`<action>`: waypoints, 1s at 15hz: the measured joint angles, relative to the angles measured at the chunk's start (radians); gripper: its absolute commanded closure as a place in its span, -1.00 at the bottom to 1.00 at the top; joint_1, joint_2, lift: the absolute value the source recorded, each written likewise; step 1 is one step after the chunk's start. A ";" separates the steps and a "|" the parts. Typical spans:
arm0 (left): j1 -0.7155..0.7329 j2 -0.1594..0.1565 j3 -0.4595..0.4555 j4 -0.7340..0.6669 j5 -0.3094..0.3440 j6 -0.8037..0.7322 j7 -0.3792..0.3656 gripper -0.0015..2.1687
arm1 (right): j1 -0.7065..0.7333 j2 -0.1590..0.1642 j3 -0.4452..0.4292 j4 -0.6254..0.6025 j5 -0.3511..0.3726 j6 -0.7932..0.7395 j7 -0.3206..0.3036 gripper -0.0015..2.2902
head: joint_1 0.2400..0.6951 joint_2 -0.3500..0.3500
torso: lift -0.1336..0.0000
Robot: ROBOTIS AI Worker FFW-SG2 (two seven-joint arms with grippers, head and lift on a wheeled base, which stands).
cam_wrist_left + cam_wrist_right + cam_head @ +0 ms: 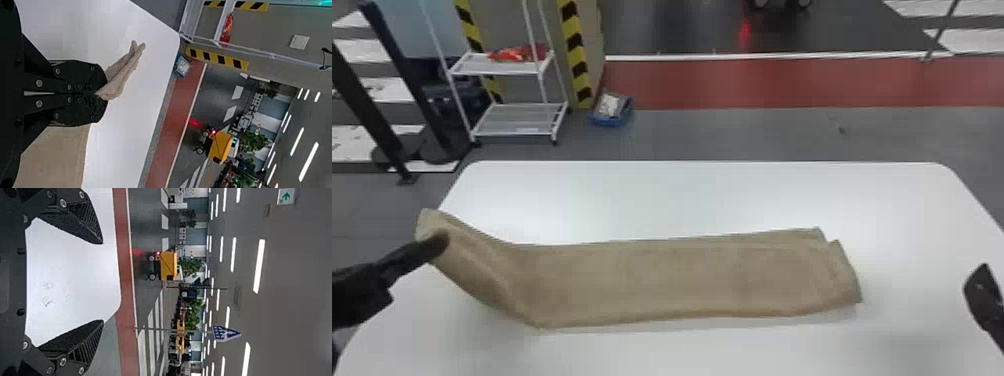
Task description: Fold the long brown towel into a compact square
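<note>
The brown towel (652, 280) lies as a long folded strip across the white table, its left end raised off the surface. My left gripper (438, 243) holds that raised end at the table's left side. In the left wrist view the left gripper (98, 94) is shut on the towel (121, 74), whose layered edge sticks out past the fingertips. My right gripper (982, 290) is at the table's right edge, apart from the towel. In the right wrist view the right gripper (103, 282) stands open, its fingers wide apart with nothing between them.
The white table (682, 200) extends beyond the towel on its far side and towards the near edge. On the floor behind stand a white wire shelf (507, 120) and a blue box (612, 109), both past the table's far edge.
</note>
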 measured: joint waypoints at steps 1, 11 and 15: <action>0.006 0.000 -0.061 -0.059 0.000 0.046 0.023 0.98 | 0.000 0.003 -0.012 0.006 -0.004 -0.005 0.000 -0.83 | 1.00 -0.14 | -0.77; -0.016 0.000 -0.916 -0.115 -0.267 0.092 0.366 0.98 | -0.011 0.014 -0.092 0.046 -0.051 -0.015 0.000 -0.83 | 1.00 -1.00 | -0.77; -0.091 0.000 -1.125 0.070 -0.362 0.022 0.532 -1.00 | -0.018 0.015 -0.078 0.051 -0.049 -0.015 0.002 -0.83 | 1.00 -1.00 | -0.77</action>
